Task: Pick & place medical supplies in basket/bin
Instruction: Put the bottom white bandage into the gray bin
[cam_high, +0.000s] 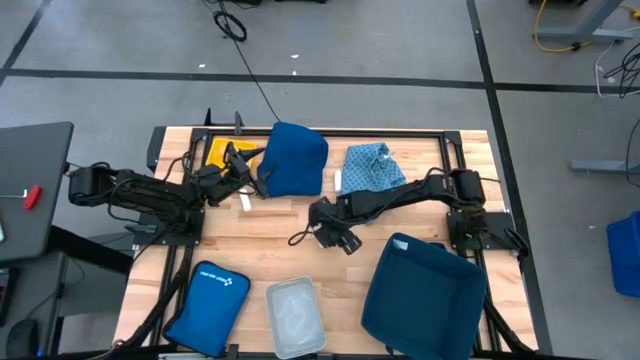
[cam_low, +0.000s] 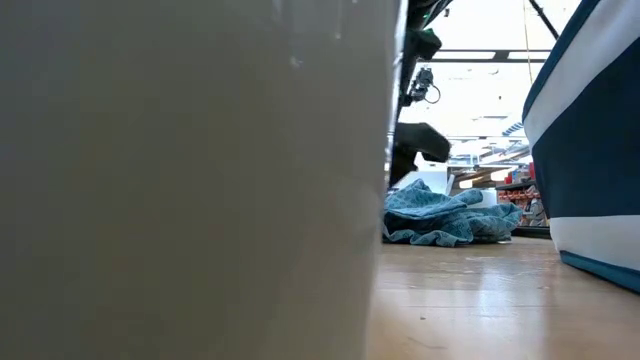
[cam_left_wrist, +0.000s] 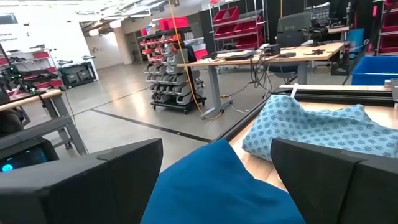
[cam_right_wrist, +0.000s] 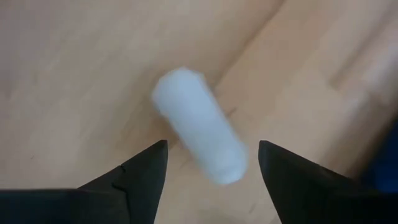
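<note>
A white roll (cam_right_wrist: 200, 134) lies on the wooden table below my right gripper (cam_right_wrist: 211, 144). That gripper is open and points down, with one finger on either side of the roll and clear of it. In the high view my right gripper (cam_high: 330, 230) is at the table's middle and hides this roll. A second white roll (cam_high: 245, 201) lies on the table near my left gripper (cam_high: 240, 162). My left gripper (cam_left_wrist: 217, 146) is open at the left edge of a dark blue cloth (cam_high: 296, 160), and a ridge of that cloth (cam_left_wrist: 217, 186) shows between its fingers. My left gripper stands with its open fingers on either side of the dark blue cloth's ridge. I cannot tell whether they touch it.
A patterned light blue cloth (cam_high: 370, 166) lies at the far middle. A dark blue bin (cam_high: 420, 292) stands at the near right. A clear tray (cam_high: 295, 316) and a blue zip pouch (cam_high: 210, 300) are at the near edge. A yellow item (cam_high: 218, 150) lies at the far left.
</note>
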